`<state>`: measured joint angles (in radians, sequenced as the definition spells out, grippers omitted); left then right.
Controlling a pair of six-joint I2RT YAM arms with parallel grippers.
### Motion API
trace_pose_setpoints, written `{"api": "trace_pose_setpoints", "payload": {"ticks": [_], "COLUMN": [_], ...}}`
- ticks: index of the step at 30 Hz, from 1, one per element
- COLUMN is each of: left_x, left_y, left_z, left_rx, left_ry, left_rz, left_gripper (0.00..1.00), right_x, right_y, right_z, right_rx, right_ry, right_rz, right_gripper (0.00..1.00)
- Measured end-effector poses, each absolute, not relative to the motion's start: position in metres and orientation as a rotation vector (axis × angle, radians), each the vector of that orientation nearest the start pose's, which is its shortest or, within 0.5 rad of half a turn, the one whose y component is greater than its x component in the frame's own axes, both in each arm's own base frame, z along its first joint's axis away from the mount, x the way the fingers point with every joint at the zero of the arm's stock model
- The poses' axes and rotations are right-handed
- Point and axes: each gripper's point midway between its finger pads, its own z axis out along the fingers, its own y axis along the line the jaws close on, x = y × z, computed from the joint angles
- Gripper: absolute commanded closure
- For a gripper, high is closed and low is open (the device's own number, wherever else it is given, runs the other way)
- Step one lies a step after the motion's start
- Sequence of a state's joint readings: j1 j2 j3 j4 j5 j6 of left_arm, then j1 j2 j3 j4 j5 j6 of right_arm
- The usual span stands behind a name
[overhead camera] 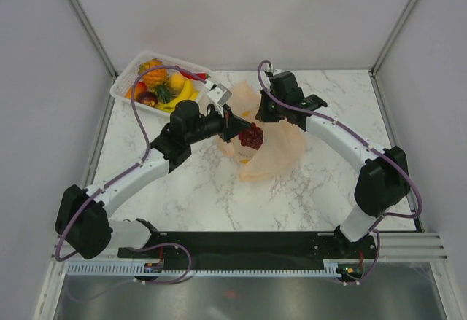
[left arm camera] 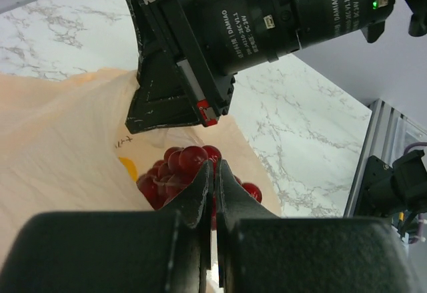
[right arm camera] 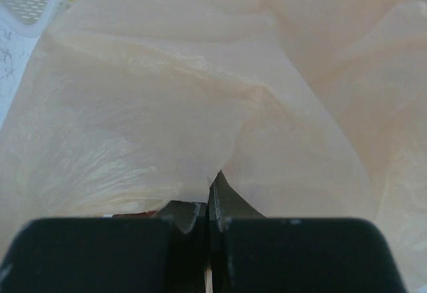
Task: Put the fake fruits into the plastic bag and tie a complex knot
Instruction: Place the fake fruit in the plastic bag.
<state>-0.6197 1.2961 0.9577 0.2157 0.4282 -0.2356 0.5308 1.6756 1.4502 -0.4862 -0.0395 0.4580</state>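
Observation:
The peach plastic bag lies in the middle of the table with its mouth held up. My right gripper is shut on the bag's upper edge; in the right wrist view the thin film is pinched between the closed tips. My left gripper is shut on a bunch of dark red grapes, which hangs at the bag's mouth. In the left wrist view the grapes show just past the closed jaws, over the bag's wall. Other fake fruits lie in the basket.
A white lattice basket stands at the back left and holds bananas, a pineapple, a chili and round fruits; its corner shows in the right wrist view. The right arm's wrist is close beside the grapes. Grey walls surround the marble table.

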Motion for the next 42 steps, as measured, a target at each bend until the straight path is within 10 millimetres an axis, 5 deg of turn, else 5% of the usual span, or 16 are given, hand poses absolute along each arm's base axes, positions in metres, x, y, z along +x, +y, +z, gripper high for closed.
{"api": "trace_pose_setpoints", "payload": {"ticks": [12,18,24,29,34,42], "left_x": [0.315,0.327,0.338,0.355,0.375,0.381], "left_y": [-0.312,-0.321,-0.338,-0.338,-0.343,-0.349], "left_z": [0.269,0.238,0.207,0.215,0.238,0.247], "left_rx": [0.63,0.662,0.738,0.714,0.665,0.658], "left_ry": [1.657,1.706,1.732,1.702,1.655,1.631], "left_rz": [-0.908,-0.825,-0.686,-0.608,-0.571,-0.573], "left_gripper": [0.98,0.98,0.98,0.98,0.98,0.62], "right_x": [0.383,0.381,0.375,0.366,0.358,0.351], "right_y": [0.262,0.263,0.258,0.247,0.242,0.246], "right_z": [0.19,0.196,0.223,0.246,0.248,0.237], "right_rx": [-0.126,-0.097,-0.028,0.03,0.065,0.061], "right_ry": [2.351,2.347,2.296,2.241,2.236,2.257], "right_rz": [0.6,0.62,0.65,0.651,0.638,0.596], "right_gripper": [1.0,1.0,1.0,1.0,1.0,1.0]}}
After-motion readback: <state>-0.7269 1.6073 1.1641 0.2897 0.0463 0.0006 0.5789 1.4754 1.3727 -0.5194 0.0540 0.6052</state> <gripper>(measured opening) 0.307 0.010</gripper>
